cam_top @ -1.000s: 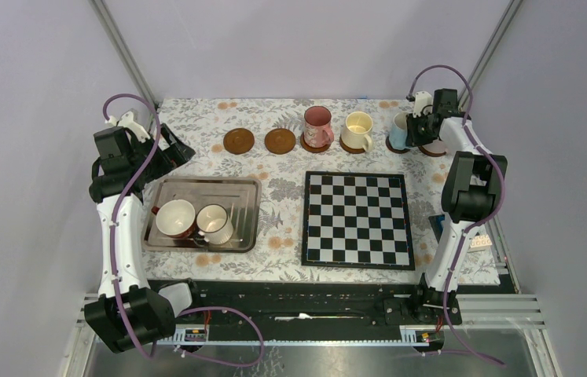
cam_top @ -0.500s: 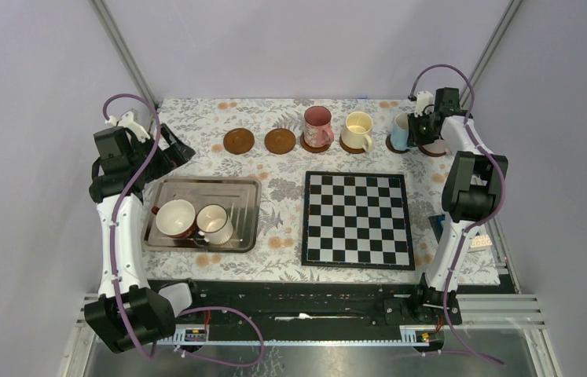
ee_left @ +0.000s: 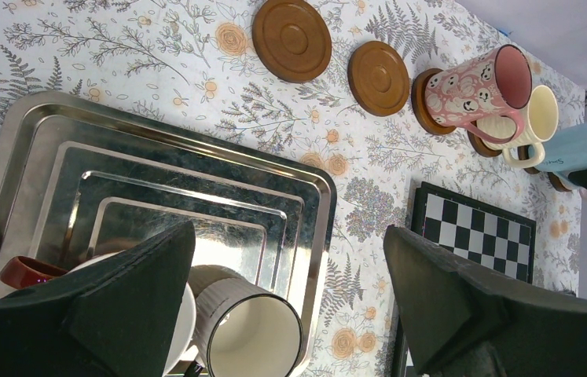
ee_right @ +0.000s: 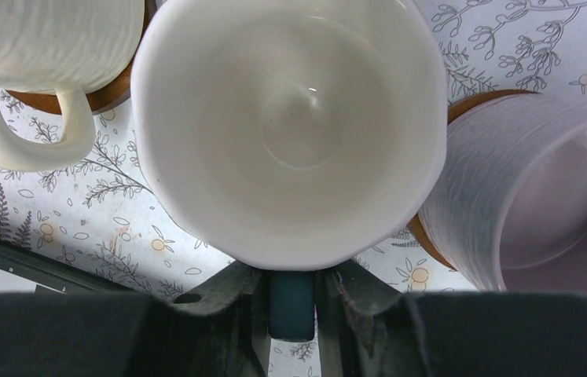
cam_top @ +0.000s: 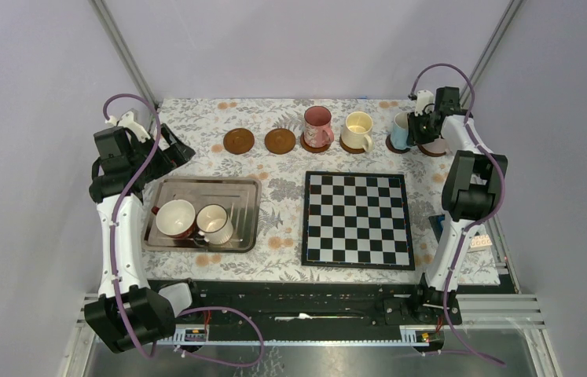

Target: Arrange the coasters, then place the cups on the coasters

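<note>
Two bare coasters (cam_top: 238, 140) (cam_top: 280, 140) lie at the back of the table. To their right, the pink cup (cam_top: 317, 126) and the cream cup (cam_top: 357, 129) each stand on a coaster. The light blue cup (cam_top: 400, 131) is upright over another coaster, whose edge (cam_top: 390, 146) shows. My right gripper (cam_top: 414, 127) is around the light blue cup's handle (ee_right: 290, 302). The lilac cup (ee_right: 526, 188) stands on its own coaster (ee_right: 478, 102) just to the right. My left gripper (cam_top: 176, 149) hangs open and empty above the tray. The dark-red cup (cam_top: 174, 218) and the white cup (cam_top: 214, 224) sit in the tray.
The metal tray (cam_top: 239, 188) lies at front left. A chessboard (cam_top: 357, 218) lies flat at front right, in front of the cup row. The right arm reaches over the table's back right corner, and the back edge runs close behind the cups.
My right gripper has opened slightly around the light blue cup's handle. The left arm has not moved.
</note>
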### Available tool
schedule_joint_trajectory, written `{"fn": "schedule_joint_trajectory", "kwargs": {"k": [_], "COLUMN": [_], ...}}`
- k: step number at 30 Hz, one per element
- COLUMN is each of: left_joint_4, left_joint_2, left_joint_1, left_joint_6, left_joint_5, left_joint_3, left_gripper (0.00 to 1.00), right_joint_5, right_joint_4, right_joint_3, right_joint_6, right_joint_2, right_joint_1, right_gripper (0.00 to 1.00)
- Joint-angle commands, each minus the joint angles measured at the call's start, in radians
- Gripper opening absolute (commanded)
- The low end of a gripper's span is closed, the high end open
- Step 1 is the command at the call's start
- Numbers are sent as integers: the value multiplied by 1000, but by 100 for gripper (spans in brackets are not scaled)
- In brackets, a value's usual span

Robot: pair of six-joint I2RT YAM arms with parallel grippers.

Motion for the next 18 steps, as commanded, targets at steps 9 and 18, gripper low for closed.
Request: {"fn": "schedule_joint_trajectory", "kwargs": {"k": [9,18], "left_joint_4": [52,51], "left_joint_2": [-13,-13], "left_joint_1": [6,6], "left_joint_6": [10,10], "left_joint_5": [5,6], "left_joint_3": [-2,0], "left_gripper": [99,99], "right_joint_5": [-52,-55], "right_joint_4": [-15,-34], "right_joint_3": [89,91], "right_joint_6": [23,15], "right_joint_2": [11,7], "right_joint_1": [-7,-9], "right_gripper": [35,49]}}
